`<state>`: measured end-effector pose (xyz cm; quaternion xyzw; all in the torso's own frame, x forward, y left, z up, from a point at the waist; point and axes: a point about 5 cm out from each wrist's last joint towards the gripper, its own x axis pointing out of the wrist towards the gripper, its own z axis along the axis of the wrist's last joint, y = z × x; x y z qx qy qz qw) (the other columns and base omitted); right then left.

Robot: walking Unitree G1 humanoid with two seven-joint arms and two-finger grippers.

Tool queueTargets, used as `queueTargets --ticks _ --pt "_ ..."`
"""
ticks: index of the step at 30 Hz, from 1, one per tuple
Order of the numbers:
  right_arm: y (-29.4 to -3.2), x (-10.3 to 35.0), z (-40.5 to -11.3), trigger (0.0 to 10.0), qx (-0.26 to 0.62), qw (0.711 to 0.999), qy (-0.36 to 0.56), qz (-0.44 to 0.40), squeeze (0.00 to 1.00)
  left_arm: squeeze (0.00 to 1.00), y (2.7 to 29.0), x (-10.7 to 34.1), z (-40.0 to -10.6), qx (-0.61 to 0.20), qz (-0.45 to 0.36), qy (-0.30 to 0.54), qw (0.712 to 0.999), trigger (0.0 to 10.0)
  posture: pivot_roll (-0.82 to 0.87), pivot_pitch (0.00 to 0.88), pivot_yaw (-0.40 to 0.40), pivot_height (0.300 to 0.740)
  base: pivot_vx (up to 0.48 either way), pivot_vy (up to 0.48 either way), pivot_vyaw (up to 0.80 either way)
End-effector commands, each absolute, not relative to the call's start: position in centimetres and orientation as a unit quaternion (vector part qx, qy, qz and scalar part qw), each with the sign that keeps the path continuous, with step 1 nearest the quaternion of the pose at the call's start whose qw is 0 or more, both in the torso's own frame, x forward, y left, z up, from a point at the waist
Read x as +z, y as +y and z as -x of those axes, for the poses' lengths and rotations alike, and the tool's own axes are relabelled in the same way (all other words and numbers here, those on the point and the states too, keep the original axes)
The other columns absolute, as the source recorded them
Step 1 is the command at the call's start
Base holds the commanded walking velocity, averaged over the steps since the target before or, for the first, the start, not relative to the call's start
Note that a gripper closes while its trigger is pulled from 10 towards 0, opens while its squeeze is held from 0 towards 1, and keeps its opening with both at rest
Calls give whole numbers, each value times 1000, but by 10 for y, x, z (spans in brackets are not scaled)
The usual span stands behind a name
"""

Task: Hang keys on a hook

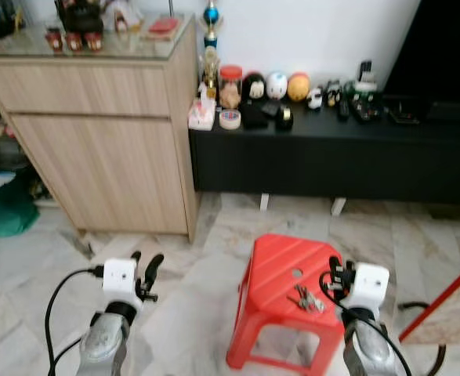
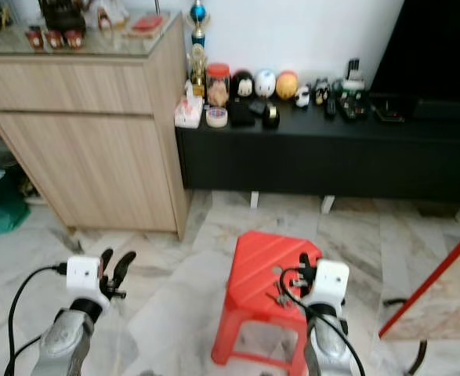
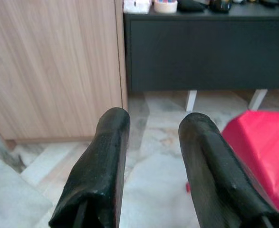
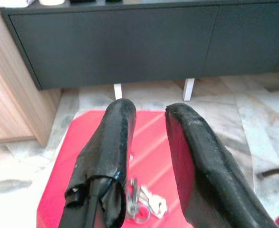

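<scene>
The keys (image 1: 309, 300) lie on the near right part of the red stool (image 1: 273, 270), just left of the right gripper (image 1: 338, 276). Its fingers are spread with nothing between them. Lower that gripper straight over the key ring and close on the ring, not a loose key. The left gripper (image 1: 147, 270), also spread, hovers idle over the floor. The right wrist view shows the ring beside the fingers; the head views show the wooden cabinet (image 1: 96, 133).

Two silver arms, white boxy wrist housings, looping black cables, left pincer (image 1: 146, 266) and right pincer (image 1: 335, 272) black-fingered
</scene>
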<state>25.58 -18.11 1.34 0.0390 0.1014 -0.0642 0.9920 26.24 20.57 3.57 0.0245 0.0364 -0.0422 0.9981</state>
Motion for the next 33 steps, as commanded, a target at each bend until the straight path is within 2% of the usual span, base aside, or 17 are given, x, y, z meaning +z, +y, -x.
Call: queueTargets --ticks 1,26,30,33 --pt "-182 11 -256 10000 -61 991 114 -39 0 0 205 38 -264 -48 -24 34 998 10000 43 0 -33 651 0 0 0" --pt "-178 9 -259 10000 -48 989 131 -54 0 0 204 35 -266 -49 -7 50 998 10000 43 21 -35 651 0 0 0" --pt "-176 10 -260 10000 -42 990 124 -57 0 0 203 34 -266 -51 -12 55 997 10000 43 21 -35 628 0 0 0" --pt "-176 10 -260 10000 -45 989 124 -61 0 0 202 34 -266 -51 -11 55 997 10000 43 26 -37 628 0 0 0"
